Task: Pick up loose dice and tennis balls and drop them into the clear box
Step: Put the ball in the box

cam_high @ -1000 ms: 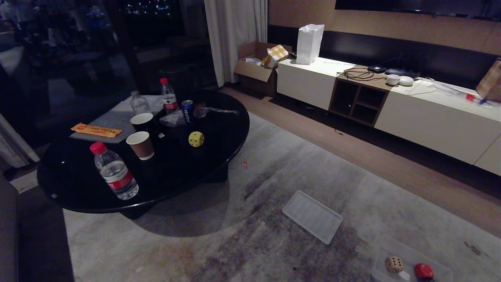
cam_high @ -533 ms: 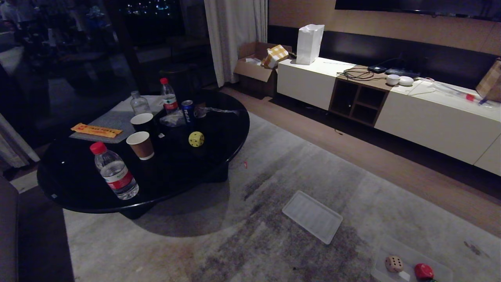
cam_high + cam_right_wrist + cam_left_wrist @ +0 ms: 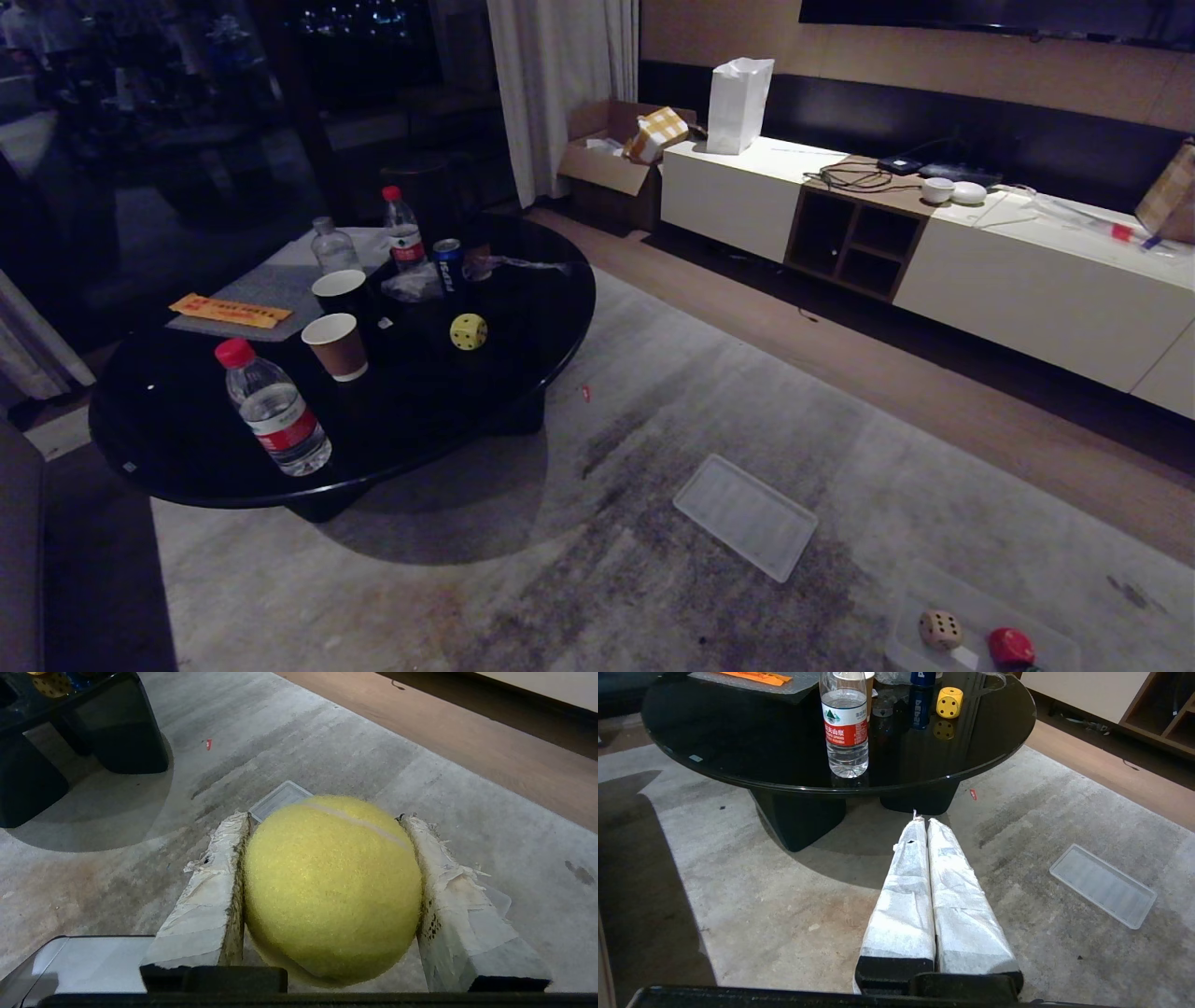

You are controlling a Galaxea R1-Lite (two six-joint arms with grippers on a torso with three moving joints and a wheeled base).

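My right gripper (image 3: 324,817) is shut on a fuzzy yellow-green tennis ball (image 3: 331,886), held above the grey carpet. My left gripper (image 3: 924,822) is shut and empty, pointing at the base of the black table. Neither gripper appears in the head view. A yellow die (image 3: 468,331) sits on the black table, also visible as the yellow die (image 3: 949,702) in the left wrist view. At the lower right the clear box (image 3: 980,583) stands on the carpet. It holds a cream die (image 3: 939,629) and a red die (image 3: 1011,646).
The round black table (image 3: 187,439) carries water bottles (image 3: 274,409), paper cups (image 3: 336,345) and a can (image 3: 448,264). A flat clear lid (image 3: 745,515) lies on the carpet left of the box. A long white cabinet (image 3: 1027,280) runs along the far right.
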